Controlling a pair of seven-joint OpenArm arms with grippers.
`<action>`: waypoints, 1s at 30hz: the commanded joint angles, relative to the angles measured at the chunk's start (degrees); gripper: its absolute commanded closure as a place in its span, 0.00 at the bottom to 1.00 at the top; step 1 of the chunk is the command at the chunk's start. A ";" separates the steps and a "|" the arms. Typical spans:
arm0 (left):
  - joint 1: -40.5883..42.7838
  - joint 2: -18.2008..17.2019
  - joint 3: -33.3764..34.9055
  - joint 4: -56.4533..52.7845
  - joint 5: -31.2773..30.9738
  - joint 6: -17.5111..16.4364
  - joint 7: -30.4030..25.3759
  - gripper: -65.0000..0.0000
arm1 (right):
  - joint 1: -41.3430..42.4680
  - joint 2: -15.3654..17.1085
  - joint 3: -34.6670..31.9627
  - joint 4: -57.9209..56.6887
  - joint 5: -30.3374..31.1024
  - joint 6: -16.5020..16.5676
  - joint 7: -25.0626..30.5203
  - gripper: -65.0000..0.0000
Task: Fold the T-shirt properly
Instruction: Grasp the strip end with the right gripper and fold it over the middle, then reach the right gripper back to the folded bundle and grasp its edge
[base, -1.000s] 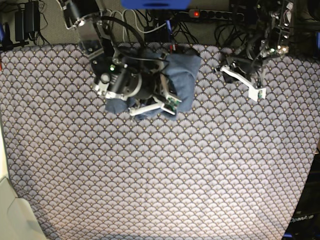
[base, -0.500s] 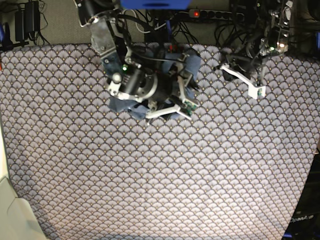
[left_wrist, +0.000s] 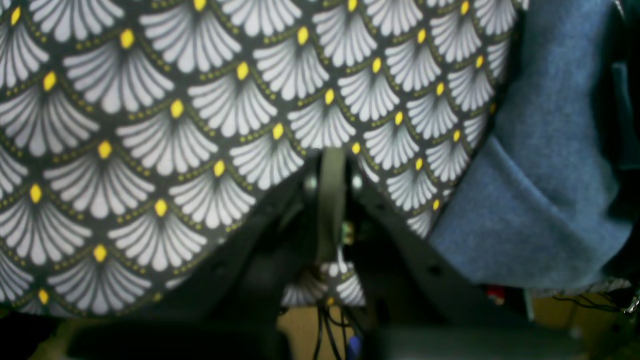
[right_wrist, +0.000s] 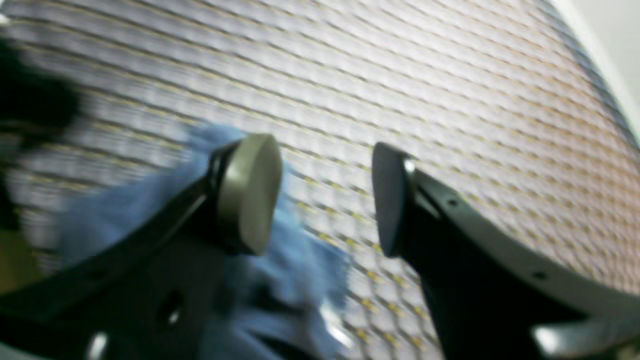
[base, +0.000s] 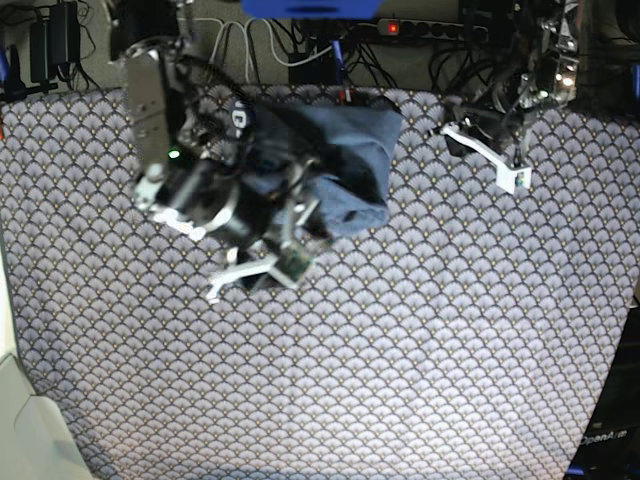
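Observation:
The T-shirt (base: 350, 160) lies as a compact slate-blue bundle near the back edge of the patterned table; a little white print shows at its back left corner. My right gripper (base: 255, 280) hovers just in front and to the left of the T-shirt, open and holding nothing. In the right wrist view the right gripper (right_wrist: 325, 200) has its two pads well apart over bare cloth, with the blurred T-shirt (right_wrist: 125, 215) behind the left pad. My left gripper (base: 515, 178) rests shut at the back right, apart from the shirt. The left wrist view shows the left gripper (left_wrist: 331, 162) shut and empty, with the T-shirt (left_wrist: 540, 175) to its right.
A fan-patterned cloth (base: 400, 350) covers the whole table. Cables and a power strip (base: 420, 28) run behind the back edge. A pale object (base: 20, 420) sits off the front left corner.
My right gripper has opened, let go of the T-shirt and drawn away toward the front left. The bundle stays where it was left. The left arm has not moved.

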 joint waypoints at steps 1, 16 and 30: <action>-0.08 -0.50 -0.26 0.83 -0.21 -0.38 -0.89 1.00 | 0.95 0.76 1.64 0.98 0.41 -0.03 1.30 0.49; -1.23 -0.32 -0.26 0.66 -0.21 -0.38 -0.89 1.00 | -14.26 5.16 19.58 1.07 0.58 -0.03 8.60 0.48; -1.31 -0.24 -0.26 0.66 -0.21 -0.38 -0.89 1.00 | -20.68 6.74 24.67 0.98 0.58 -0.03 12.12 0.48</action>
